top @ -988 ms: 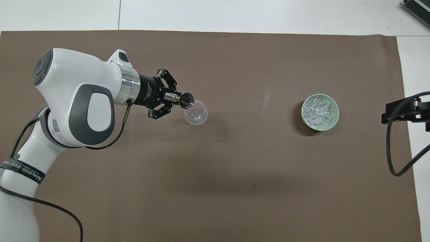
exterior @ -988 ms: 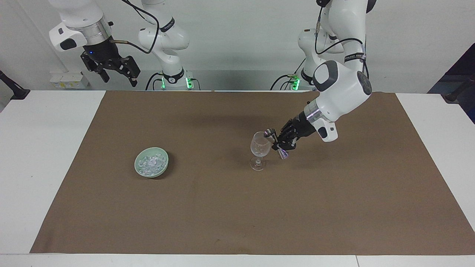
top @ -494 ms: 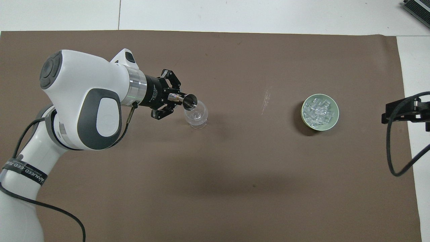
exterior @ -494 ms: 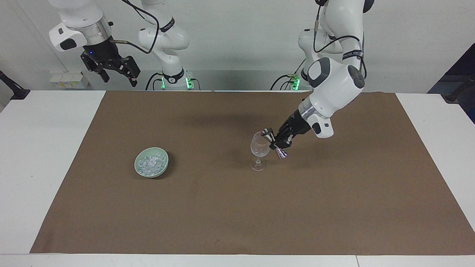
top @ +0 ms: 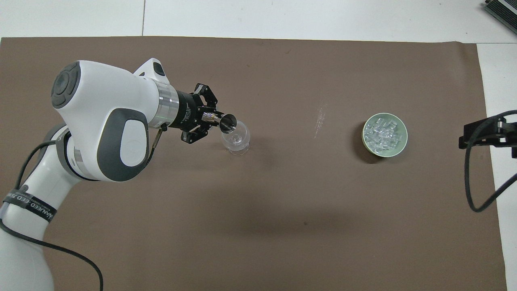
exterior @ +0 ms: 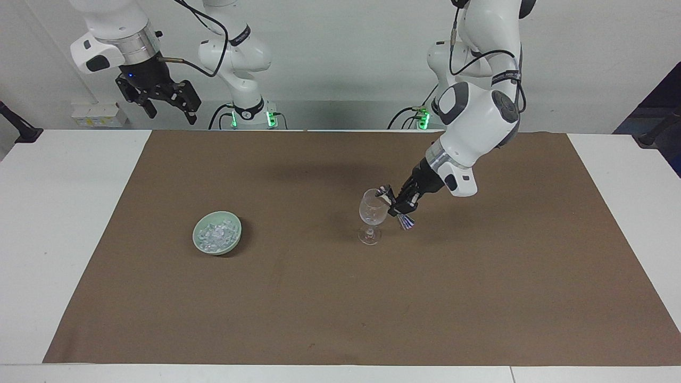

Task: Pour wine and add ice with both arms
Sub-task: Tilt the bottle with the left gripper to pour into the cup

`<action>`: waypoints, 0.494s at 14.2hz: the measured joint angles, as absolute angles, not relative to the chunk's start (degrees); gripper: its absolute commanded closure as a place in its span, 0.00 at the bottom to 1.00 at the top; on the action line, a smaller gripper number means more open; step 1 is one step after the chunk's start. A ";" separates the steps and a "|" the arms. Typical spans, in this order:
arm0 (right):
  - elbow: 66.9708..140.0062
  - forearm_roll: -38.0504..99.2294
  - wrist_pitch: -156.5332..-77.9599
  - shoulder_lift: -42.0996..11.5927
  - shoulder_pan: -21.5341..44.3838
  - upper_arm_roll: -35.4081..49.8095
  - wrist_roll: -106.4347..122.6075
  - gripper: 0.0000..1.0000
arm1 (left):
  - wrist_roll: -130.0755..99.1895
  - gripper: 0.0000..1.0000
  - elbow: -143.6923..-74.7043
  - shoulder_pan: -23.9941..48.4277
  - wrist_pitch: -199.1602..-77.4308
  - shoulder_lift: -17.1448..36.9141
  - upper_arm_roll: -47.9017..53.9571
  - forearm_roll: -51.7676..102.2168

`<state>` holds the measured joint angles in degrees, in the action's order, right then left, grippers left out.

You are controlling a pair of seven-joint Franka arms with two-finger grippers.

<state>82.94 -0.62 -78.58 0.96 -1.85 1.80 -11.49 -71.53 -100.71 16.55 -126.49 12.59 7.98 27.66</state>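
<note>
The ice (exterior: 215, 234) is heaped in a small green bowl (exterior: 234, 239) on the brown mat (exterior: 340, 308), toward the right arm's end of the table. At about three o'clock of the bowl in the facing view, well apart, a stemmed glass (exterior: 372, 215) stands upright. A metal jigger (exterior: 393, 206) is clenched by the left gripper (exterior: 398, 205) and tilted over the glass's rim. The right gripper (exterior: 169, 109) is held raised with jaws spread, empty, at eleven o'clock of the bowl.
</note>
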 measured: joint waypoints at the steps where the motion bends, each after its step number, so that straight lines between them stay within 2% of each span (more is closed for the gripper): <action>1: 82.94 -0.62 -78.58 0.96 -1.85 1.80 -11.49 0.00 | -71.53 1.00 -100.71 16.82 -126.76 12.59 7.96 26.87; 7: 82.94 -0.62 -78.58 0.96 -1.85 1.80 -11.49 0.00 | -71.50 1.00 -100.71 18.02 -127.81 12.59 7.98 23.57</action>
